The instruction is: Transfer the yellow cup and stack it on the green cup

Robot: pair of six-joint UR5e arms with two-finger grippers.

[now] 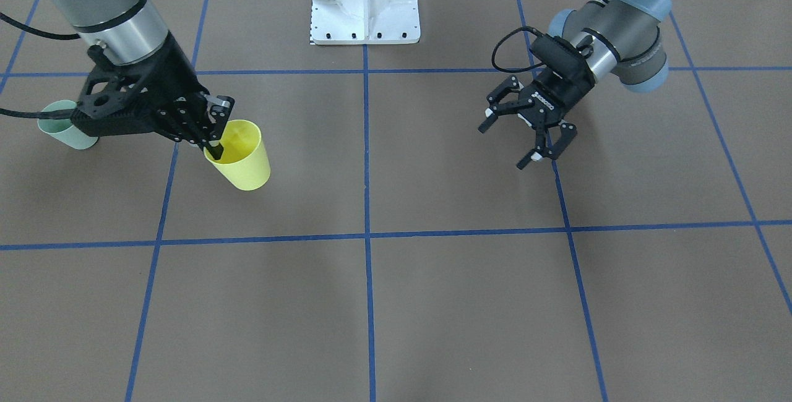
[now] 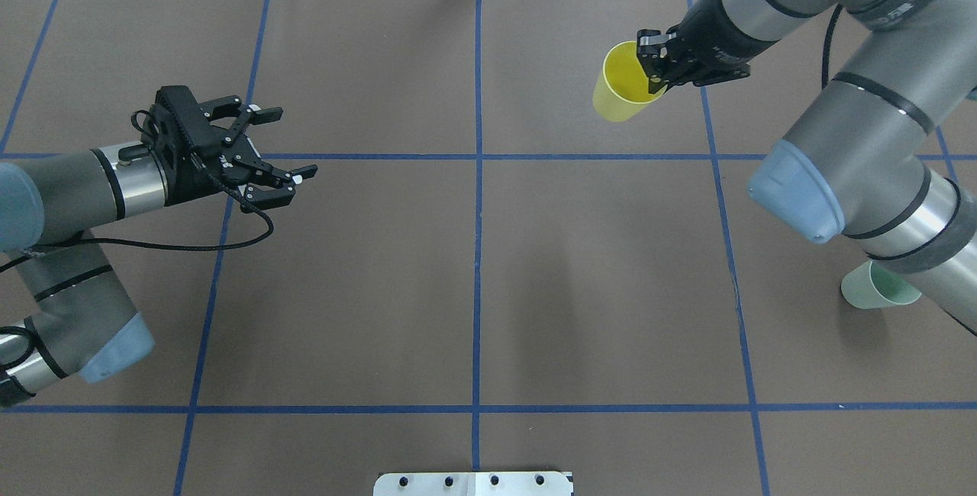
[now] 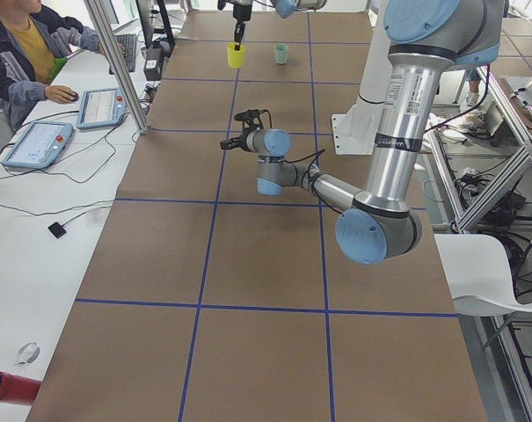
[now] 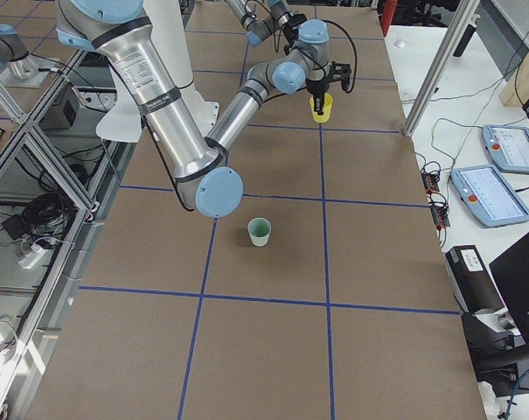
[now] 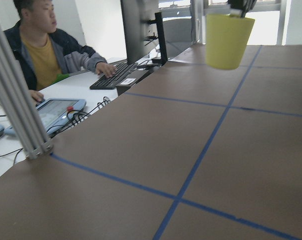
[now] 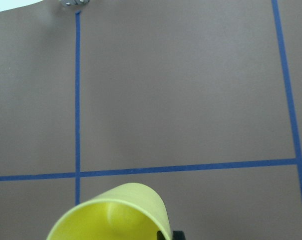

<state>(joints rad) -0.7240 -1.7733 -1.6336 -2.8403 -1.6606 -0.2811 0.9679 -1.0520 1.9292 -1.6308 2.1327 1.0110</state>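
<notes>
We see the right fingers [image 1: 218, 110] pinching the rim of the yellow cup [image 1: 244, 164]: one black finger reaches down inside the mouth and the other presses on the outer wall. The cup is a smooth, tapered plastic tumbler with no handle, wide at the top and narrow at the base. It hangs below the fingers with its mouth open upward. Its base is well clear of the counter [image 1: 433, 303].

The green cup [image 1: 62, 127] is the same tapered shape in a pale mint plastic. It stands upright on the counter, well apart from the right fingers on the robot's side of them, and the right arm partly hides it in both the front-facing and overhead views.

The left fingers [image 2: 294, 174] are spread wide and hold nothing. Their black linkages end in black pads with small white pieces behind them, and they are well apart from both cups.

The counter has a matte brown, paper-like surface, and blue tape lines [image 1: 366, 235] mark it into large squares.
</notes>
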